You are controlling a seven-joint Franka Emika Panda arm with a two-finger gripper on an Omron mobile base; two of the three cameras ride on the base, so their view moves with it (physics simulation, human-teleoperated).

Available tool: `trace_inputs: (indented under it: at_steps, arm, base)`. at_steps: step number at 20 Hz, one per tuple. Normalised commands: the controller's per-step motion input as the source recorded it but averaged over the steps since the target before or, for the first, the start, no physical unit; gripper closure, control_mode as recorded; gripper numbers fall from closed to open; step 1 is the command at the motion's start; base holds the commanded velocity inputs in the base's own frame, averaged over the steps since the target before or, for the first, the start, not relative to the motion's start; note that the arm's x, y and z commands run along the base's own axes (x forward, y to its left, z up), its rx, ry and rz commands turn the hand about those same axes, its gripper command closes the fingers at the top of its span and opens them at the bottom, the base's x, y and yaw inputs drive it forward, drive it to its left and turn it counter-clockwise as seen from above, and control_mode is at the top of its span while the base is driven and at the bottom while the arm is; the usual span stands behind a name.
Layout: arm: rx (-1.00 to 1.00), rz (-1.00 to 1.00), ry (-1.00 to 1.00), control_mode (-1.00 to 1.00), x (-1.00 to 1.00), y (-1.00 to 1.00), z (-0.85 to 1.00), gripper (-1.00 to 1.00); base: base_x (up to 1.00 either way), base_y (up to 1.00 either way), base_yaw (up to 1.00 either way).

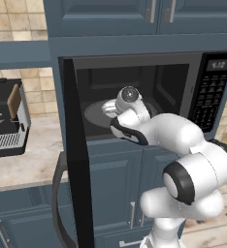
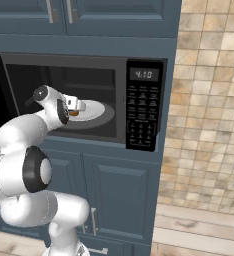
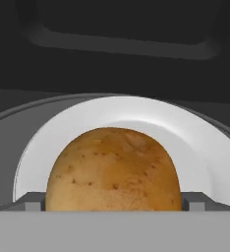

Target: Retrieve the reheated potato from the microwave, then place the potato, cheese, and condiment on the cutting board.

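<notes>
The black microwave (image 1: 210, 97) (image 2: 145, 115) stands with its door (image 1: 76, 160) swung open to the left. Inside, a golden-brown potato (image 3: 113, 170) (image 2: 74, 113) lies on a white plate (image 3: 186, 133) (image 2: 96, 111) (image 1: 108, 104) on the grey turntable. My arm reaches into the cavity. My gripper (image 3: 114, 203) (image 2: 75, 107) is closed on the potato, one fingertip (image 3: 32, 202) against each side with no gap between each tip and the skin. The cheese, the condiment and the cutting board are out of view.
A silver-and-black coffee machine (image 1: 6, 118) sits on the beige counter (image 1: 33, 160) left of the microwave. The open door juts toward me beside the arm. Blue cabinets (image 2: 119, 185) run above and below, with a tiled wall (image 2: 209, 100) to the right.
</notes>
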Motion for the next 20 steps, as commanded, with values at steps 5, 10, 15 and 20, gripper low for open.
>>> trace_inputs:
  at_steps: [5,10,15,20]
  arm:
    - [0.14,0.1,0.01,-1.0,-0.63,-0.1,0.45,1.0]
    - [0.08,0.16,0.0,-1.0,-0.78,-0.12,0.41,1.0]
    - [0.03,0.17,0.0,-1.0,-0.77,-0.12,0.35,1.0]
    - [0.04,0.17,0.0,-1.0,-0.68,-0.11,0.4,1.0]
  base:
    - [0.0,0.0,0.0]
    - [0.0,0.0,0.0]
    - [0.0,0.0,0.0]
    - [0.0,0.0,0.0]
